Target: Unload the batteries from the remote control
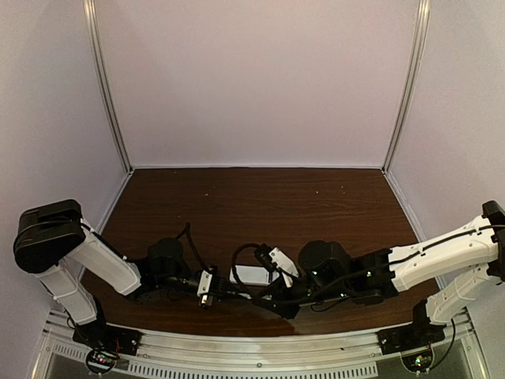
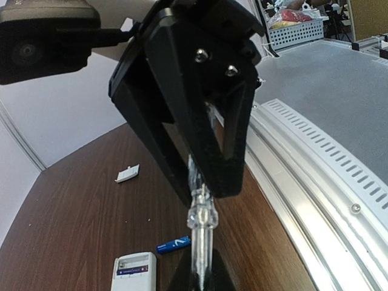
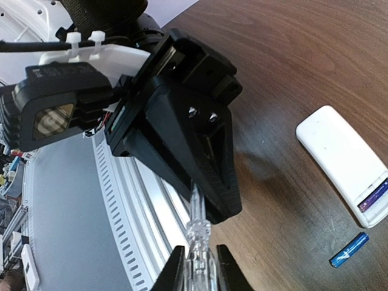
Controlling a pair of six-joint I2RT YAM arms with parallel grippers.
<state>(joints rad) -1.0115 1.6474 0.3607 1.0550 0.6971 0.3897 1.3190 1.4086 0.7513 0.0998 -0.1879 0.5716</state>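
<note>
The white remote control [image 1: 252, 274] lies on the table behind my two grippers; it also shows in the left wrist view [image 2: 133, 273] and the right wrist view [image 3: 342, 163]. Its open compartment end holds one battery with a blue label [image 3: 373, 197]. A second blue battery [image 2: 173, 244] lies loose beside the remote, also visible in the right wrist view [image 3: 349, 250]. My left gripper [image 2: 201, 280] and right gripper [image 3: 200, 273] face each other tip to tip, both shut on a clear-handled screwdriver [image 2: 200, 218] held above the table's near edge.
The small white cover piece [image 2: 128, 174] lies on the wood farther out. The slotted metal rail [image 3: 121, 200] runs along the near table edge just below the grippers. Pale walls enclose the dark table [image 1: 260, 205].
</note>
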